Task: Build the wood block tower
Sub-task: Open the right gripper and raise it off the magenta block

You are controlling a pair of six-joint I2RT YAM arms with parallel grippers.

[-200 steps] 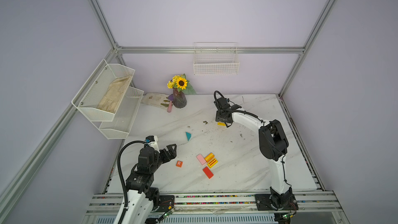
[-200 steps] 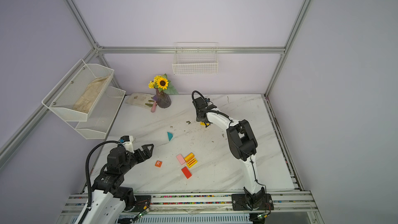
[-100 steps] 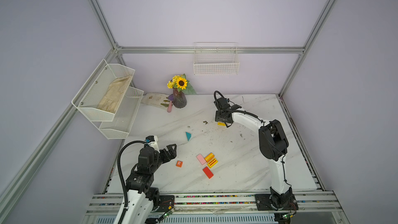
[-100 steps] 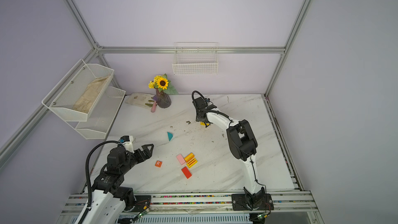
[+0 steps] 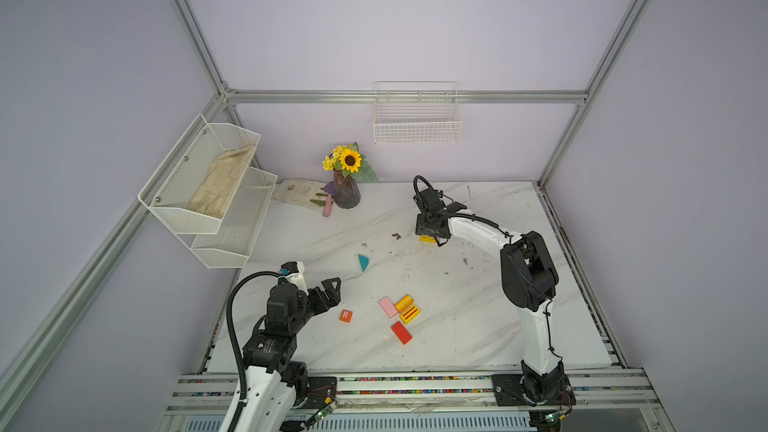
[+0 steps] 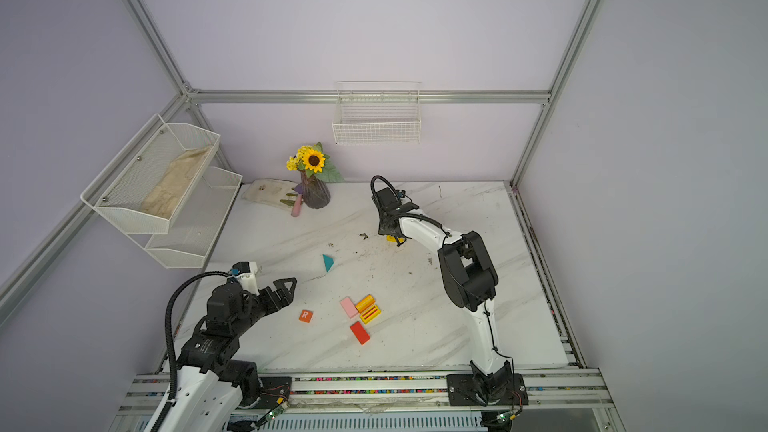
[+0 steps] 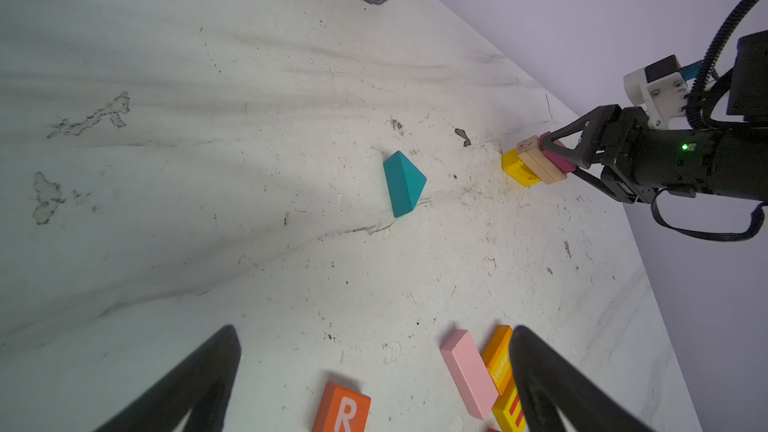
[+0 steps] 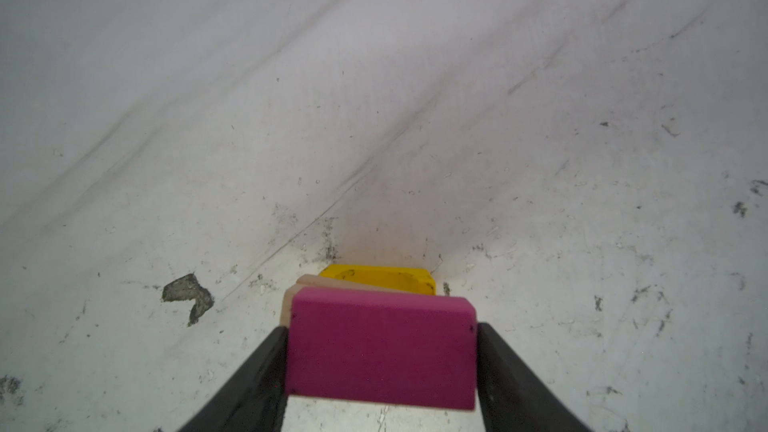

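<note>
1. The step in hand, as I judged it, was to set the magenta block (image 8: 382, 351) on the tower (image 7: 536, 162) and let it go. To do it well, I had to keep the block flat over the tan blocks (image 7: 540, 166) under it, open both jaws evenly, then rise straight up so that no finger dragged the stack.
2. My right gripper (image 8: 382, 328) was spread only as wide as the magenta block, with one jaw at each short side. The jaws looked right against it, but I could not tell if they pressed it.
3. The tower stood directly under the fingertips. The yellow block (image 8: 378, 278) was at the base on the table (image 8: 374, 76), and the tan blocks showed a little past one side of the magenta one.
4. My left gripper (image 7: 374, 328) was spread wide and held nothing. The teal triangle (image 7: 403, 182) lay well ahead of it, and the pink slab (image 7: 467, 371) and the R cube (image 7: 343, 407) lay between its fingertips.
</note>
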